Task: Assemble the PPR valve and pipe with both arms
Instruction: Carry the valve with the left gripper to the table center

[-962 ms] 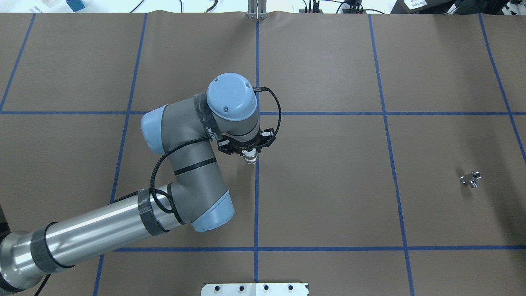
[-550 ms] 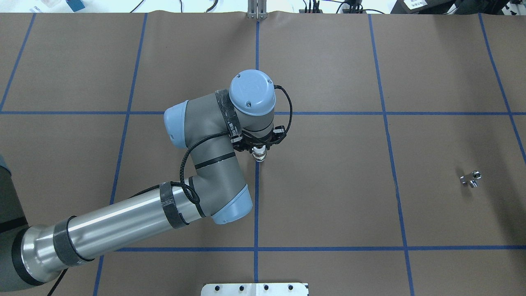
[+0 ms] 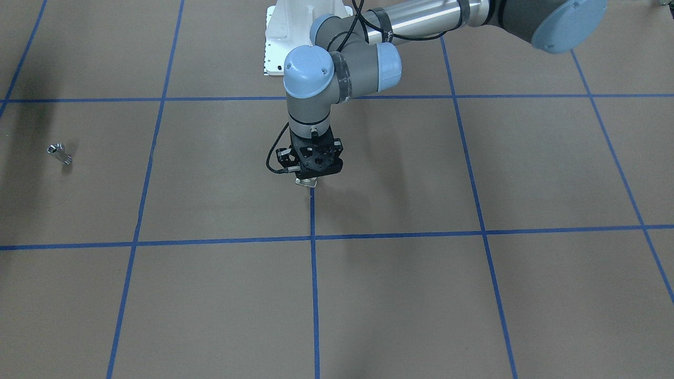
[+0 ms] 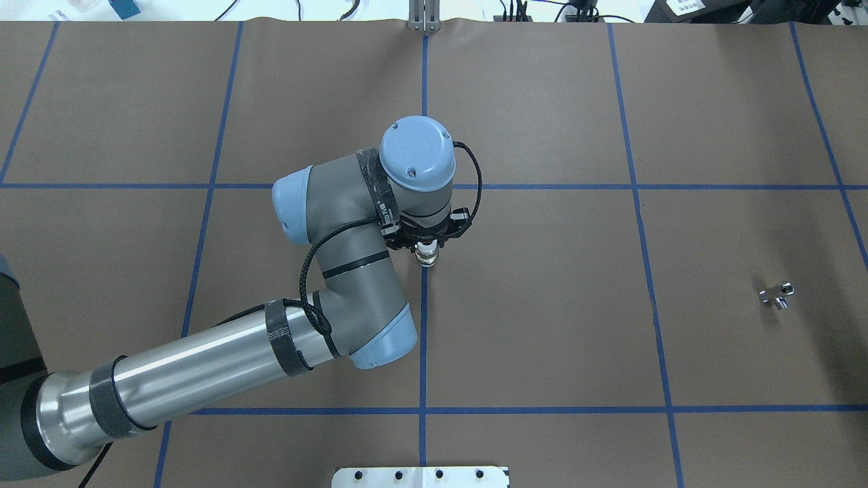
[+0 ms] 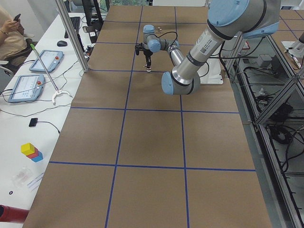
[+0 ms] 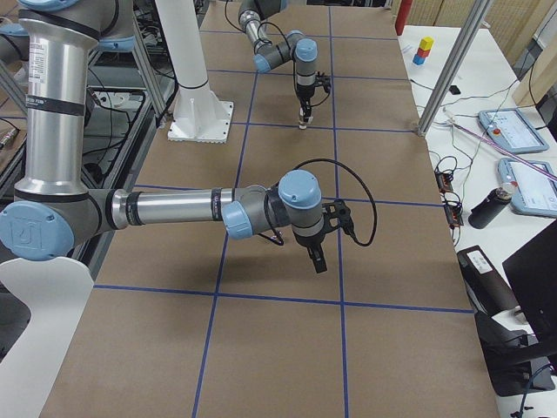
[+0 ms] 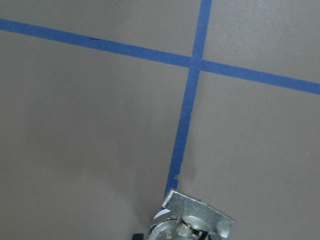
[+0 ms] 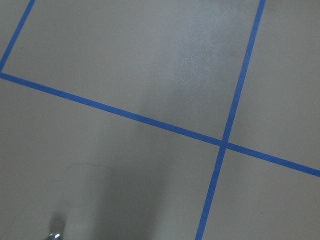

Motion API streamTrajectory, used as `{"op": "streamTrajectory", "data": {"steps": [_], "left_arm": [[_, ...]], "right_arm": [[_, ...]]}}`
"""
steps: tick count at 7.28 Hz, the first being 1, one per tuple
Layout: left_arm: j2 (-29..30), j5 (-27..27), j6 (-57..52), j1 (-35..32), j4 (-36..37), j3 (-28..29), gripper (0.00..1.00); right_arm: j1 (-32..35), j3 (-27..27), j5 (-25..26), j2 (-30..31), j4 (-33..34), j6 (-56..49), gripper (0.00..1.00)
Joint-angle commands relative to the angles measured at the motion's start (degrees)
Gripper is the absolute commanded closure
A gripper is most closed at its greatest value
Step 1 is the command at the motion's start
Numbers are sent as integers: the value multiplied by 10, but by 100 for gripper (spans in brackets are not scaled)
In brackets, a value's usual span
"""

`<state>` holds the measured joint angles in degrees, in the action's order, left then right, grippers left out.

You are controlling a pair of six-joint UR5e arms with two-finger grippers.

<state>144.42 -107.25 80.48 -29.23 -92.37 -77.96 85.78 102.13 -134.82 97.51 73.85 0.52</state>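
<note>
Table (image 4: 542,325): brown, gridded with blue tape lines (image 4: 423,339). Left arm (image 4: 356,278): grey, light-blue joint caps (image 4: 416,152). Left gripper (image 3: 309,178): black. PPR valve (image 4: 427,256): brassy-silver, white end. Pipe (image 4: 777,295): shiny silver.

Left arm (image 4: 203,366) bent at elbow, left gripper (image 4: 426,250) pointed down, clamped on valve (image 4: 428,258), right arm (image 6: 174,209) stretched low, right gripper (image 6: 318,261) down, open and empty.

Matt brown paper table cover (image 4: 542,325), shiny silver metal pipe (image 4: 777,295), brassy-silver metal PPR valve (image 4: 427,256)
</note>
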Motion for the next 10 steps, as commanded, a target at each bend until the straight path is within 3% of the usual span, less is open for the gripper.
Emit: {"op": "streamTrajectory", "data": {"steps": [1,3,6,7,8,9,10], "left_arm": [[-2,-1,-18,0,0,-2,58],[-3,0,-33,0,0,-4,30],[-3,-1,-42,-3,1,-31,10],[-11,-2,-52,-4,31,-73,8],[-17,-3,-84,-7,107,-136,8],[-60,-4,-124,-9,164,-235,8],[-138,-4,-186,-19,188,-348,1]], "right_arm": [[0,0,0,0,0,0,0],[0,0,-1,1,0,-1,0],[0,0,-1,0,0,-1,0],[0,0,-1,0,0,-1,0],[0,1,-3,0,0,0,0],[0,1,-16,0,-1,0,0],[0,3,-34,0,-2,8,0]]}}
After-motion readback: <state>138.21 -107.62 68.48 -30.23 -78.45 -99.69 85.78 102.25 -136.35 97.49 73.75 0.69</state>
